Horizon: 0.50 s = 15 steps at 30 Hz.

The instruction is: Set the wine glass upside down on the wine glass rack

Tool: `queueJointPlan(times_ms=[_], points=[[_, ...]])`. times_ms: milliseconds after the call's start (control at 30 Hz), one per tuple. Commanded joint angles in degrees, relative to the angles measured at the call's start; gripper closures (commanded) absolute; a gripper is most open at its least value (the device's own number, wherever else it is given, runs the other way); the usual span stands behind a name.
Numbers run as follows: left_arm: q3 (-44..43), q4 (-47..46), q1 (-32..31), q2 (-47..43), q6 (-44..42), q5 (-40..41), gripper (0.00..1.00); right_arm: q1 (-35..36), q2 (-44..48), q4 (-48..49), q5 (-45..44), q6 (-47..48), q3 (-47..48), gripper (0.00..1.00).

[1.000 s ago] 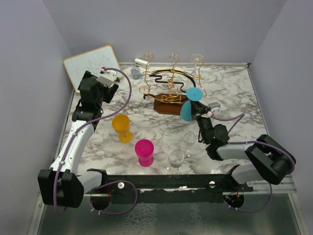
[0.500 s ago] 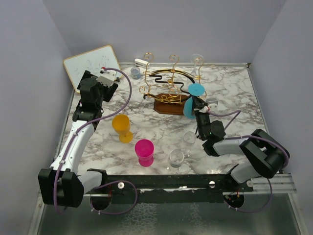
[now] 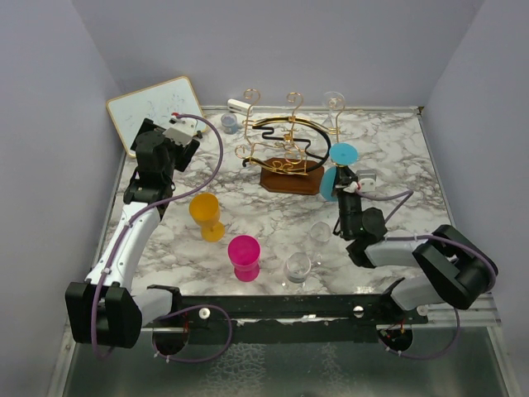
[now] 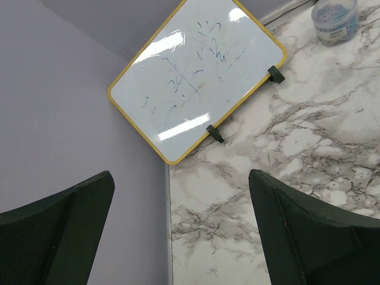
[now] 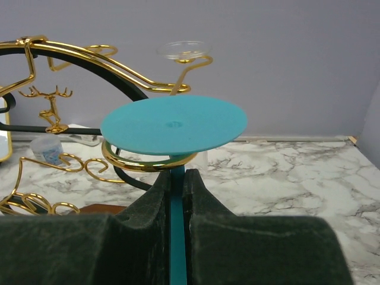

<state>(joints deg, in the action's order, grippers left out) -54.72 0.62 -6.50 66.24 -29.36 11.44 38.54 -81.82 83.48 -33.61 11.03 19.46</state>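
Observation:
My right gripper (image 5: 177, 184) is shut on the stem of a teal wine glass (image 5: 174, 123), held upside down with its round foot on top. The foot lies just above a gold ring arm (image 5: 148, 161) of the wine glass rack (image 3: 285, 149), a gold wire stand on a dark wooden base; the stem runs down through that ring. In the top view the teal glass (image 3: 342, 155) is at the rack's right side, with the right gripper (image 3: 345, 186) below it. A clear glass (image 5: 184, 50) hangs upside down on a farther arm. My left gripper (image 4: 178, 208) is open and empty at the table's back left corner.
An orange glass (image 3: 205, 213), a pink glass (image 3: 244, 255) and two clear glasses (image 3: 297, 266) stand on the marble table in front of the rack. A whiteboard (image 3: 157, 109) leans at the back left, also in the left wrist view (image 4: 196, 77). A small blue-filled jar (image 4: 335, 21) stands near it.
The right gripper has moved the upside-down teal glass right and back, so its foot now sits over the rack's right ring arm. The left arm has not moved.

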Motion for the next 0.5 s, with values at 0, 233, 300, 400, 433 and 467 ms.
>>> queueJointPlan(times_ms=[0,233,300,400,433,467], points=[[-0.3,-1.4,-0.1,0.3,-0.3,1.8,0.01,-0.3,2.3,18.1,-3.3,2.1,-2.0,0.99],[-1.0,-0.9,0.0,0.4,0.5,2.3,0.01,-0.3,5.0,15.4,-0.7,1.3,-3.6,0.99],[-1.0,-0.8,0.0,0.4,0.6,2.3,0.01,-0.3,5.5,13.4,1.6,0.3,-4.0,0.99],[-0.8,-0.6,0.1,0.2,0.6,2.4,0.01,-0.3,6.3,11.2,4.7,-1.4,-4.3,0.99],[-0.7,-0.7,0.1,0.2,0.5,2.4,0.01,-0.3,6.4,10.6,5.0,-2.0,-4.2,0.99],[-0.6,-0.7,0.1,0.1,0.6,2.5,0.01,-0.4,6.3,10.3,6.3,-2.5,-4.1,0.99]])
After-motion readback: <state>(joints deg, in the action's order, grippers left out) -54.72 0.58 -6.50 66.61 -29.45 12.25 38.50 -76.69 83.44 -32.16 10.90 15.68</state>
